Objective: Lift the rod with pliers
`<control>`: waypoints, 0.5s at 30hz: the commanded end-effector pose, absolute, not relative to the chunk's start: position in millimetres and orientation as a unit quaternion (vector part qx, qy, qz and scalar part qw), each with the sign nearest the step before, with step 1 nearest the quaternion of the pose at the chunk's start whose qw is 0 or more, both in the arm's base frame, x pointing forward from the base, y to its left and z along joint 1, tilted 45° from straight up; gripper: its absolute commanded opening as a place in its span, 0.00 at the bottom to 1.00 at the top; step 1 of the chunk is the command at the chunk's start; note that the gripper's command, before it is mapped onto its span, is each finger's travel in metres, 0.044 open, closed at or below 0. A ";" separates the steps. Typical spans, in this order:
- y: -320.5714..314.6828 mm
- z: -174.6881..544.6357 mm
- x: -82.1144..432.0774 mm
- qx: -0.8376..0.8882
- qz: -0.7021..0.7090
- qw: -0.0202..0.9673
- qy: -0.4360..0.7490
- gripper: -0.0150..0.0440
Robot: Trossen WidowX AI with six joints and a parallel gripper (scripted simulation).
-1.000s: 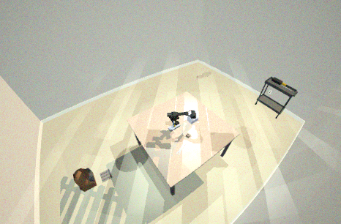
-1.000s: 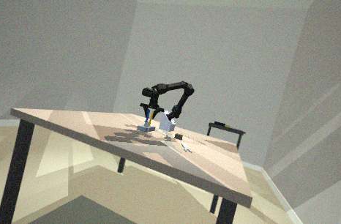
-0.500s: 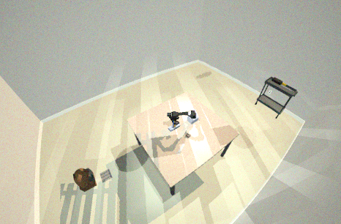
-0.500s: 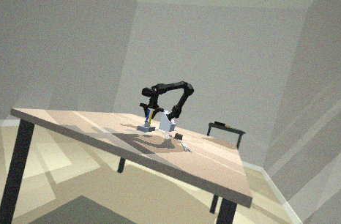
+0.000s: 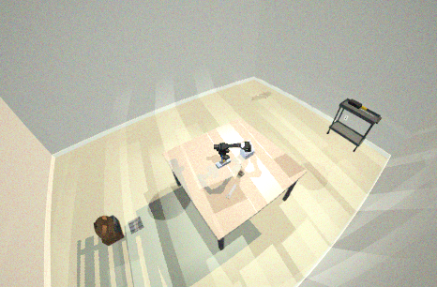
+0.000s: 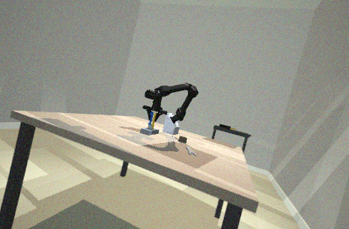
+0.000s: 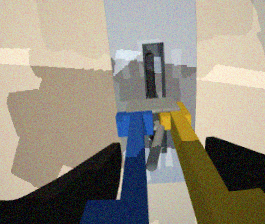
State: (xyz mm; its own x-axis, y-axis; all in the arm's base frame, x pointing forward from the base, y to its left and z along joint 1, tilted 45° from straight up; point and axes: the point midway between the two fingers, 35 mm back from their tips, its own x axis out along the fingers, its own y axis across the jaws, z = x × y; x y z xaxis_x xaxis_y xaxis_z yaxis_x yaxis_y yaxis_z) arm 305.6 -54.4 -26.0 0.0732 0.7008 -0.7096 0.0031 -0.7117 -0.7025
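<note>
In the wrist view, the pliers' handles (image 7: 135,170) seem cut off below.

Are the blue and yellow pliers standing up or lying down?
Standing up: the outside view shows their handles rising above the gray block.

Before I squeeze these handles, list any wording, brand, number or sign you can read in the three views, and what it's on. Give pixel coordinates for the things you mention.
None can be read.
Pliers' blue handle (image 6: 151,119) (image 7: 135,150) and yellow handle (image 6: 153,120) (image 7: 183,131): no lettering visible.
Patterned square on the floor (image 5: 136,225): too blurred to tell whether it bears print.
Small white patch by the cart (image 5: 340,111): dark marks, too small to read.
</note>
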 end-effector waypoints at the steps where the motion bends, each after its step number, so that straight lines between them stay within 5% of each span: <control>1: -54.9 -26.4 306.0 -0.680 0.628 0.275 -0.261 0.64; 15: -55.5 -27.0 306.0 -0.680 0.628 0.275 -0.261 0.62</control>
